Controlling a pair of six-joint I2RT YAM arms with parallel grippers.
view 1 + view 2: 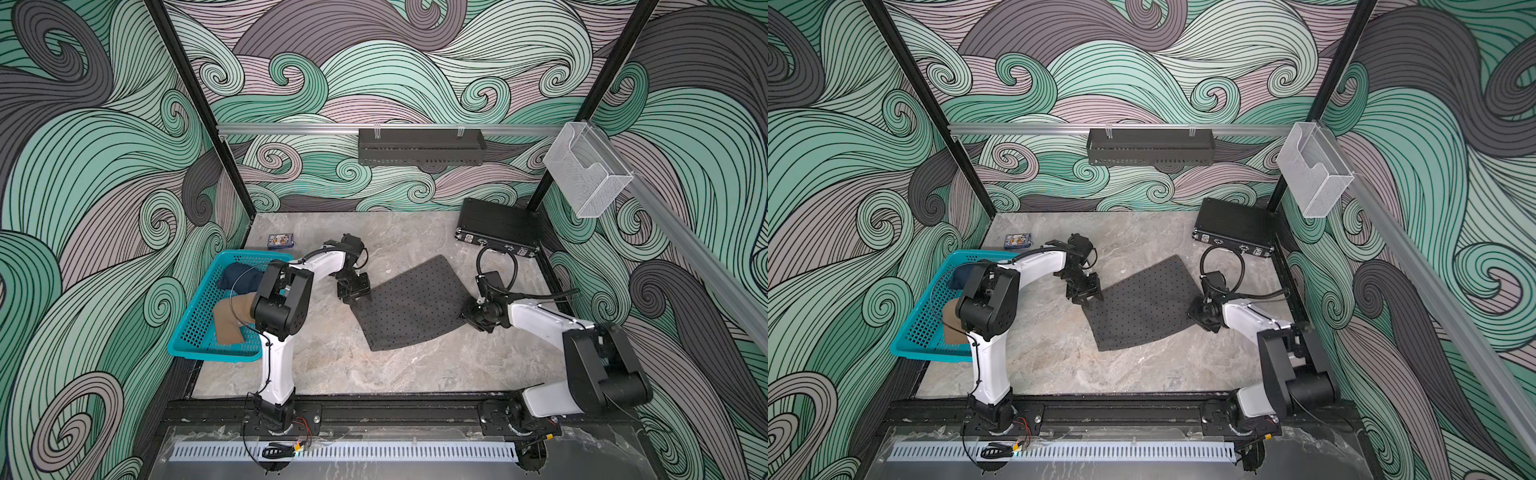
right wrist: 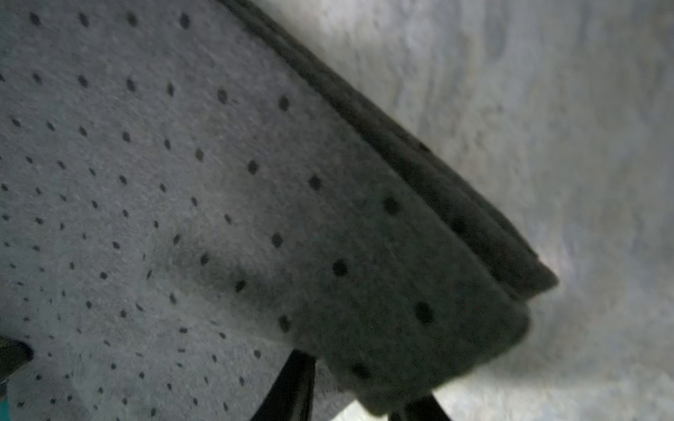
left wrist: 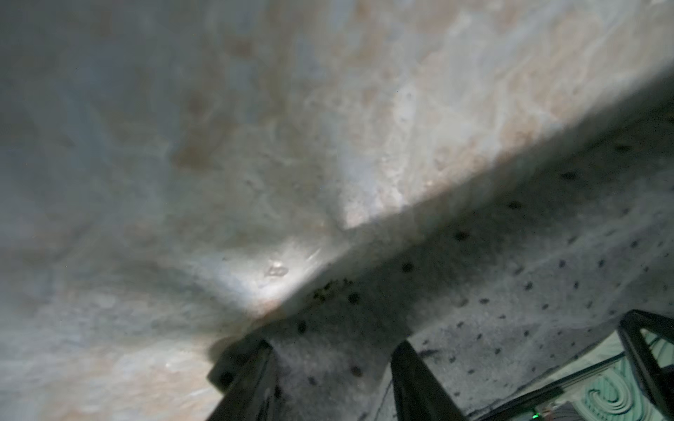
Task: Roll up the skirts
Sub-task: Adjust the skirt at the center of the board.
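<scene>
Dotted grey skirt (image 1: 409, 307) (image 1: 1142, 303) lies flat and unrolled mid marble table (image 1: 332, 365), 1 layer folded along its right edge. Left gripper (image 1: 356, 298) (image 3: 333, 346) is at the skirt's left corner; its 2 fingers (image 3: 255, 379) stand apart with cloth between them, can't tell if clamped. Right gripper (image 1: 469, 313) (image 2: 361, 379) is at the right corner, its fingers (image 2: 291, 386) apart at the thick folded corner, which is lifted a bit off the table. Denim skirt (image 1: 239, 276) and tan skirt (image 1: 230, 322) sit bunched in the teal basket (image 1: 216, 355) at the table's left edge, partly hidden by the left arm. Black case (image 1: 496, 226) is in the far right corner, small blue box (image 1: 280, 241) just behind the basket
</scene>
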